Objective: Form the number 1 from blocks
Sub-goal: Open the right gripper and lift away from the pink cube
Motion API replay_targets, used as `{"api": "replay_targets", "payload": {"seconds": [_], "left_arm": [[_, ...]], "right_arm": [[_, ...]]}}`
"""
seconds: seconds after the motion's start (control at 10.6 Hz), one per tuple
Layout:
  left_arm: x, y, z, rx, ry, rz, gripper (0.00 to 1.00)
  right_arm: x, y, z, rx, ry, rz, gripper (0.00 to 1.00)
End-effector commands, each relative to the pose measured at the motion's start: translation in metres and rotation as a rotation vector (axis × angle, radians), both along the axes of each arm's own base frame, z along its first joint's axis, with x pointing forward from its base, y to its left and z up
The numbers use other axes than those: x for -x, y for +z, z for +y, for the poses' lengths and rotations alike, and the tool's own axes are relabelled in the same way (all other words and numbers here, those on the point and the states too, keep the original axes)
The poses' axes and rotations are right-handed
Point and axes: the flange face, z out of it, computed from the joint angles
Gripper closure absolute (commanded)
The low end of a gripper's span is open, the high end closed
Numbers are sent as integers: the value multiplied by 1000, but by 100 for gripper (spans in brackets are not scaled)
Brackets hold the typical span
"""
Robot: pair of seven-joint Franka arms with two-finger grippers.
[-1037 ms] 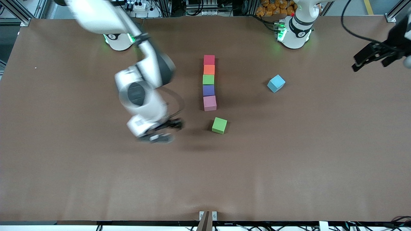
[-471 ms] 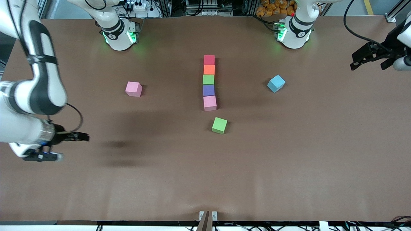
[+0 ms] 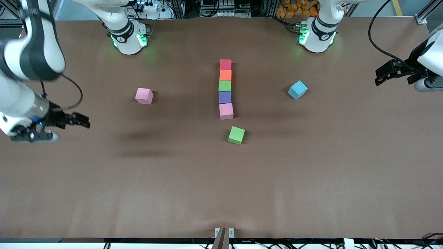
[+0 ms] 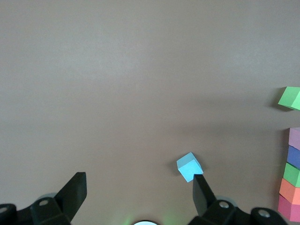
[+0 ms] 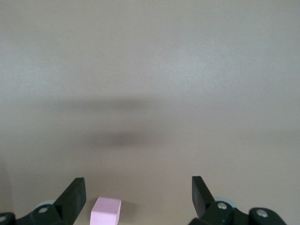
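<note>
The brown table (image 3: 221, 180) carries everything. At its ends hang the two arms, both pulled well away from the blocks, probably so the layout is unobstructed between picks. The right gripper (image 3: 78, 119) hovers over bare table at the right arm's end, its fingers spread wide with nothing between them. The left gripper (image 3: 384, 72) hangs over the left arm's end, likewise wide open and empty (its wrist view shows the two fingers well apart).

Down the middle runs the column (image 3: 225, 89) that reads as the stem of the 1 — five cubes touching face to face. The red block (image 3: 225, 64) is farthest from the front camera, then the orange block (image 3: 225, 74), a green block (image 3: 224, 85), the purple block (image 3: 225, 97) and a pink block (image 3: 226, 111) nearest the camera. The line bends very slightly at that nearest end.

Three cubes lie loose:
- The second green block (image 3: 236, 135) sits just beside the nearest end of the column, turned a little and not touching it.
- The light blue block (image 3: 297, 90) rests toward the left arm's end, rotated corner-on.
- The second pink block (image 3: 144, 95) lies toward the right arm's end, well apart from the column.

All are matte, same-sized cubes. By my judgement the stem is mostly built and these three remain to be added.
</note>
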Motion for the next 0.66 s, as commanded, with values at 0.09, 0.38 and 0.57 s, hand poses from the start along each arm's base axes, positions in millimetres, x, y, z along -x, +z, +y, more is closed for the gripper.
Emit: {"api": "replay_targets", "payload": {"seconds": [0.09, 0.38, 0.57], "left_arm": [[0, 8, 0, -22, -7, -18, 0], [1, 12, -1, -19, 3, -24, 0], [2, 12, -1, -13, 5, -25, 0]], "right_arm": [[20, 119, 3, 17, 14, -102, 0], [39, 183, 6, 12, 20, -73, 0], [45, 188, 4, 12, 21, -44, 0]]}}
